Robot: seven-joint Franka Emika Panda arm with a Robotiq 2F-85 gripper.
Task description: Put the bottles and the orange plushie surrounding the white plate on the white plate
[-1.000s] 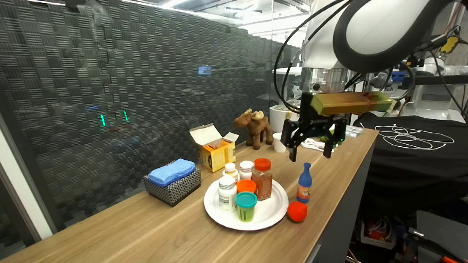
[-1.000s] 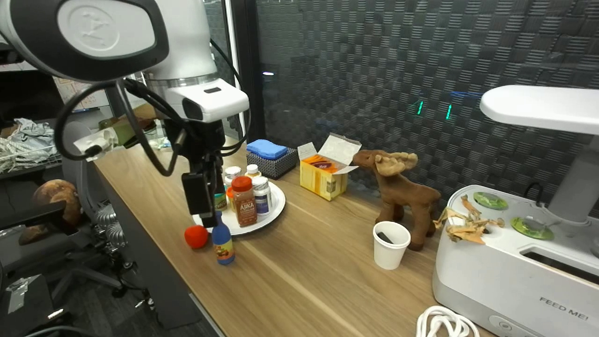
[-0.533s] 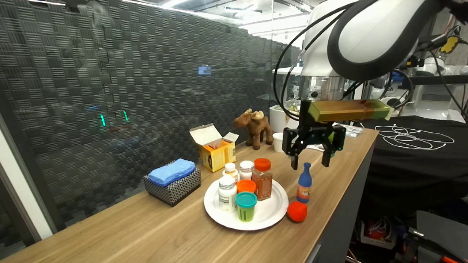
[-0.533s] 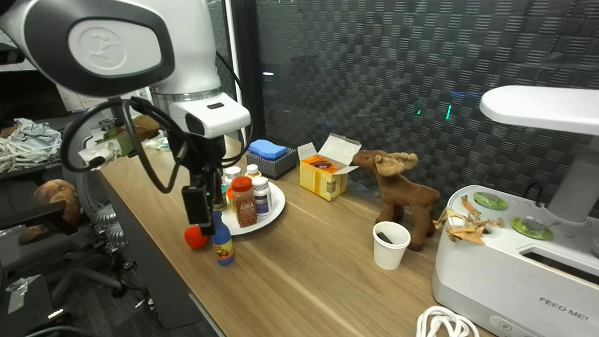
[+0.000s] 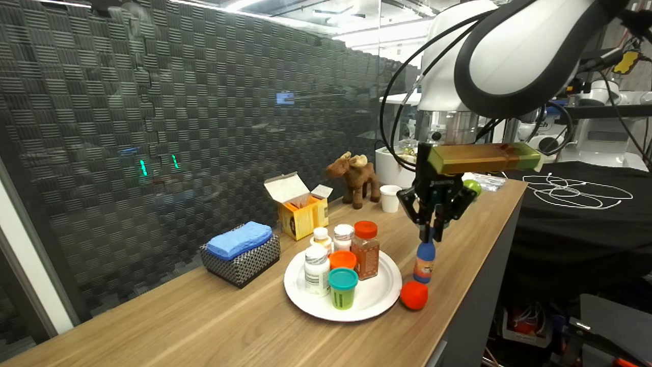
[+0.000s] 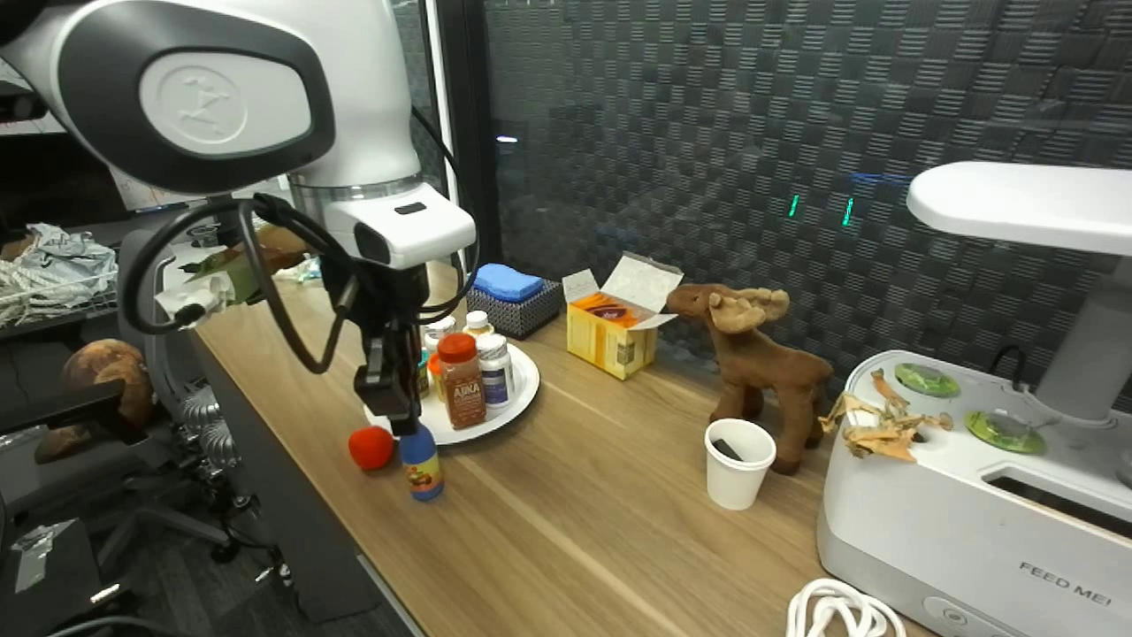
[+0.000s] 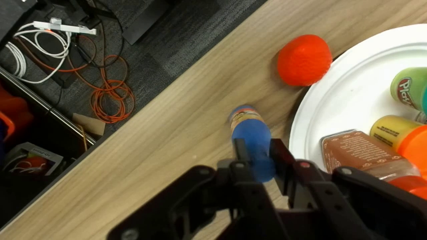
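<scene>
On the wooden table stands an upright blue bottle [image 5: 424,265], its narrow neck between the fingers of my gripper [image 7: 258,143]. Those fingers have come together at the neck, just below its top. Close to the bottle, the round orange plushie [image 7: 304,60] lies right beside the rim of the white plate [image 7: 347,96]. Several bottles and jars stand on that plate: a red-capped bottle [image 6: 464,398], a white bottle [image 5: 317,275] with others like it, a green jar [image 5: 343,296] with a teal lid, and a yellow jar [image 7: 393,130] with an orange lid.
Behind the plate are a patterned black box [image 5: 242,265] with a blue cloth [image 5: 240,239] and an open yellow carton [image 6: 610,341]. A brown moose toy [image 6: 765,372], a white cup [image 6: 738,464] and a white planter [image 6: 964,522] stand further along. The table edge runs close by the bottle.
My gripper has moved down to the blue bottle, and its fingers have gone from wide apart to closed at the neck. Bottle, plushie and plate have stayed in place.
</scene>
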